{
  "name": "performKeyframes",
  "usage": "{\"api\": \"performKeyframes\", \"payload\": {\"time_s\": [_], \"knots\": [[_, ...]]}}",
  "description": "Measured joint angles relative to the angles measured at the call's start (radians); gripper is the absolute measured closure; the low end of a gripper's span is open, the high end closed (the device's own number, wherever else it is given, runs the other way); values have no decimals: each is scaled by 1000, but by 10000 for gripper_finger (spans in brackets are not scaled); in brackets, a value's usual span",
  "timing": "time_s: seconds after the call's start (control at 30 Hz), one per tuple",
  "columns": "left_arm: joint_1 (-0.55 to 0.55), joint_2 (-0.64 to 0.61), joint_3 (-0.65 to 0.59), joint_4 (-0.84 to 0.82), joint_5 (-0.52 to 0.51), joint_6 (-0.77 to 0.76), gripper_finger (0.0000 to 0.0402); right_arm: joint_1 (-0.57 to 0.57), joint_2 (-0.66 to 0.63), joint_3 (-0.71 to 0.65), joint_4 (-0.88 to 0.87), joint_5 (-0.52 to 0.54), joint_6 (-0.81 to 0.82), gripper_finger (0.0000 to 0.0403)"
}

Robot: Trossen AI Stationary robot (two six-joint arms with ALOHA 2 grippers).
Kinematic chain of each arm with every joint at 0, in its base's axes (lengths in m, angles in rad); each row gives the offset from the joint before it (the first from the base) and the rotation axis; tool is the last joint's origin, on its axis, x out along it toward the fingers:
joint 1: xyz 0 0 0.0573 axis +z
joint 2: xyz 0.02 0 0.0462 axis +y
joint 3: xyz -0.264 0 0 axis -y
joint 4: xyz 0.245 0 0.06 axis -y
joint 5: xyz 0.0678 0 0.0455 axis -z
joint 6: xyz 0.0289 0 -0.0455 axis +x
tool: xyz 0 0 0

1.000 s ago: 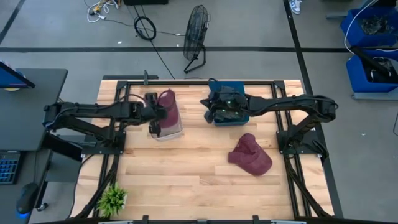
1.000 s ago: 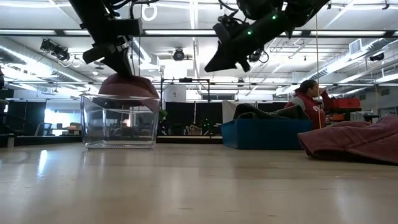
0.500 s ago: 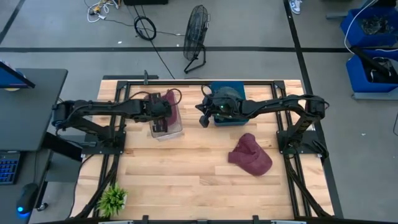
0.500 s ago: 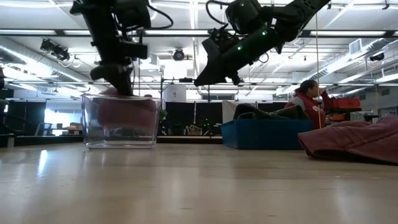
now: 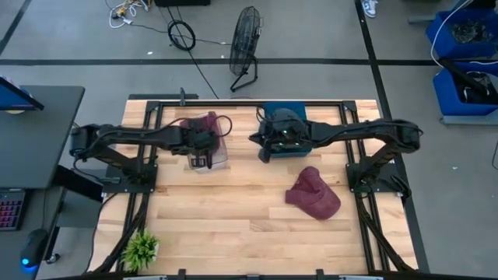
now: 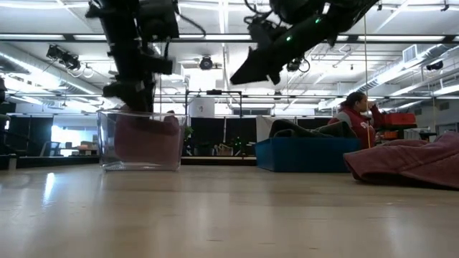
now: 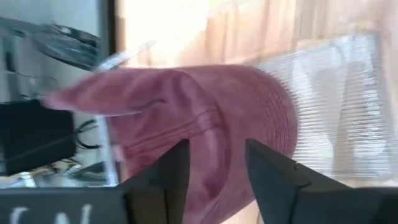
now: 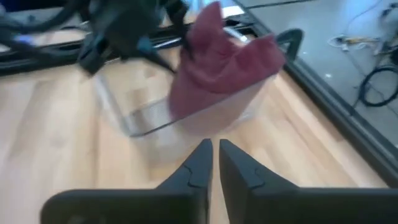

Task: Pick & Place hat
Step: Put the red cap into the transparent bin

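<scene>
A maroon hat (image 5: 207, 125) lies inside the clear plastic bin (image 6: 107, 143) at the table's far left, its upper part (image 8: 214, 53) sticking up past the rim. My left gripper (image 7: 214, 168) stands open just above the hat (image 7: 205, 118), over the bin's near end (image 5: 204, 155). A second maroon hat (image 5: 313, 194) lies flat on the table at the right. My right gripper (image 8: 215, 163) hovers in the air near the table's middle (image 5: 264, 149), shut with nothing in it and pointing toward the clear bin.
A blue bin (image 5: 284, 128) with dark things in it stands at the far middle, under my right arm. A small green plant (image 5: 142, 247) sits at the near left corner. Bare wood lies between the bins and the near edge. A person (image 6: 355, 115) sits beyond the table.
My left gripper has gone down with the maroon hat into the clear bin and let go of it. The hat, which was held above the bin's rim, now lies inside the bin. The bin has stayed in place.
</scene>
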Motion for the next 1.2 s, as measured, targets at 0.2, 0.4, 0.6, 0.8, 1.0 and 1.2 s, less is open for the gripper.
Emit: {"api": "performKeyframes", "payload": {"time_s": [0.2,0.4,0.6,0.8,1.0,1.2], "knots": [[-100,-74,108,-133,-76,-88,215,101,-145,0,-233,-21,34,331],[-165,-150,161,-129,-84,-195,220,276,-193,1,-355,-149,131,296],[-192,-177,166,-112,-83,-237,224,439,-196,1,-647,-161,96,274],[-191,-174,165,-89,-84,-243,225,530,-195,1,-1005,-94,236,273],[-190,-173,165,-56,-84,-304,225,591,-195,-50,-1111,-93,177,273],[-190,-173,165,-44,-84,-313,225,603,-194,-163,-1060,-8,63,273]]}}
